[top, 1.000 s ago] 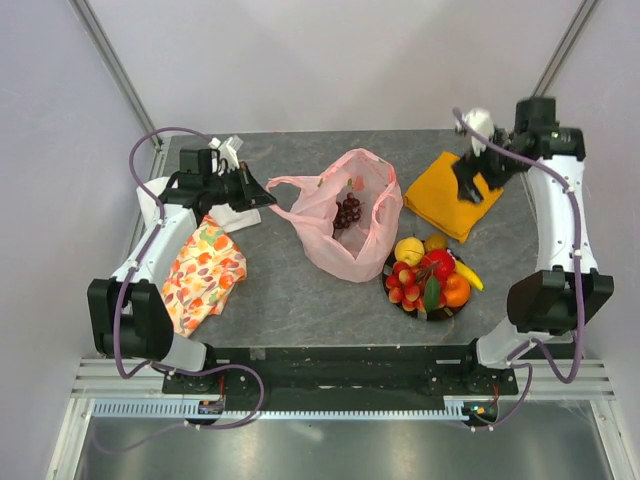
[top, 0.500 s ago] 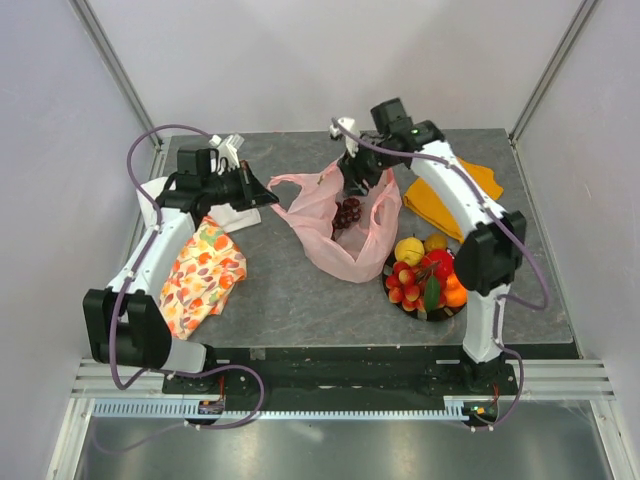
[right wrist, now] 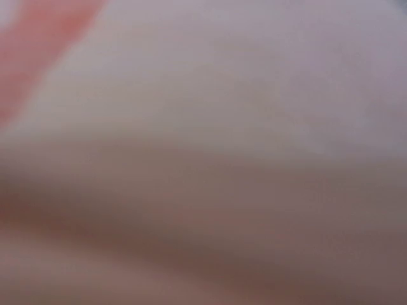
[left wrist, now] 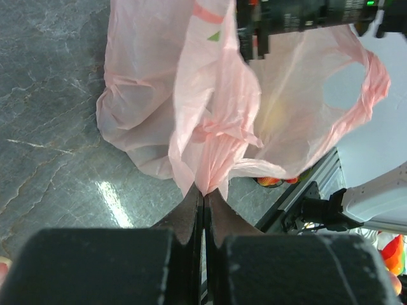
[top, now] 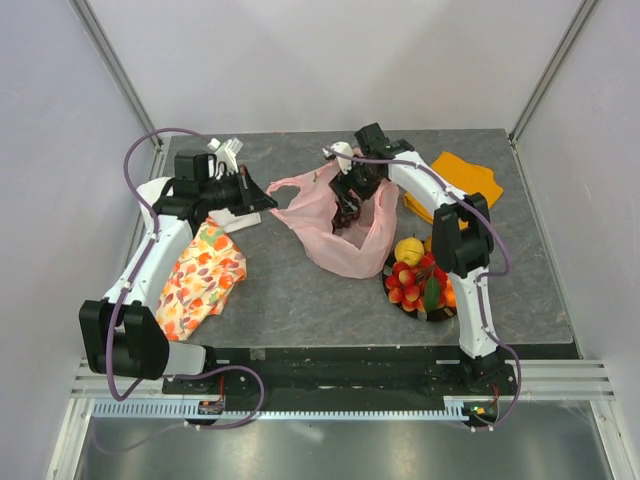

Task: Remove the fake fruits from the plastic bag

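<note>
On the table (top: 270, 290) the pink plastic bag (top: 345, 250) lies centred, one handle (left wrist: 213, 152) clenched in the left gripper (left wrist: 203, 190). The right gripper (top: 346, 207) is down in its mouth, jaws open. A heap of fake fruits (top: 413, 275) sits beside the bag.

A thin, crinkled, translucent pink film is noted for the plastic bag (left wrist: 216, 127), glossy plastic for the fake fruits (top: 408, 282), a grey, veined, stone-like, faintly sheened face for the table (left wrist: 51, 114), and matt fabric for the floral cloth (top: 200, 275).
</note>
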Controlling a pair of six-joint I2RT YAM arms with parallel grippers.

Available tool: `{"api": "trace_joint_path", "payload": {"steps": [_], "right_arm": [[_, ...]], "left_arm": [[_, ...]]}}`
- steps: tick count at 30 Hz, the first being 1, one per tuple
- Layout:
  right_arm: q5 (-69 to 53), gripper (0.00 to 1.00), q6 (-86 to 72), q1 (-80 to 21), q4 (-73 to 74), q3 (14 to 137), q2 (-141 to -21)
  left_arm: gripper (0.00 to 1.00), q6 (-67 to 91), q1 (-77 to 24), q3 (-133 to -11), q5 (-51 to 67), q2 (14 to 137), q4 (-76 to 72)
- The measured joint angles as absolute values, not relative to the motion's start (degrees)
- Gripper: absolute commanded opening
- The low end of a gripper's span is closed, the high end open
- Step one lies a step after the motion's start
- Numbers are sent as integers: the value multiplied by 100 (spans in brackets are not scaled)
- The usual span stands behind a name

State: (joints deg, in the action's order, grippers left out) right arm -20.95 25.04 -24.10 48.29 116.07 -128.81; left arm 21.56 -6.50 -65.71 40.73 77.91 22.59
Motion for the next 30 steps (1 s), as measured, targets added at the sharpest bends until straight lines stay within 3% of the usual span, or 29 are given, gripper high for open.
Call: {"api": "trace_joint_path", "payload": {"steps": [3, 6, 7, 9, 10, 19, 30], "right_arm": [[-1903, 81, 2499, -2460, 4755, 11607, -13194], [-1791, 60, 2510, -2504, 4748, 11607, -13404], [-1756, 46, 2510, -2521, 4737, 11607, -13419], [-1673, 29, 2523, -2541, 4713, 11622, -13423], [-1662, 25, 2523, -2545, 4705, 11642, -13423], [-1848, 12, 2383, -2545, 4814, 11651, -12761], [-2451, 12, 2464, -2558, 5592, 11758, -10331]], "left_arm": [[2, 2152, -650, -6569, 4073, 7793, 2263], [1, 2132, -650, -6569, 4073, 7795, 2263], [2, 2123, -650, -6569, 4073, 7795, 2263], [2, 2106, -650, -6569, 4071, 7795, 2263], [2, 2102, -650, -6569, 4071, 7795, 2263], [1, 2119, -646, -6569, 4053, 7872, 2250], [2, 2545, -523, -6888, 4014, 8340, 2091]]}}
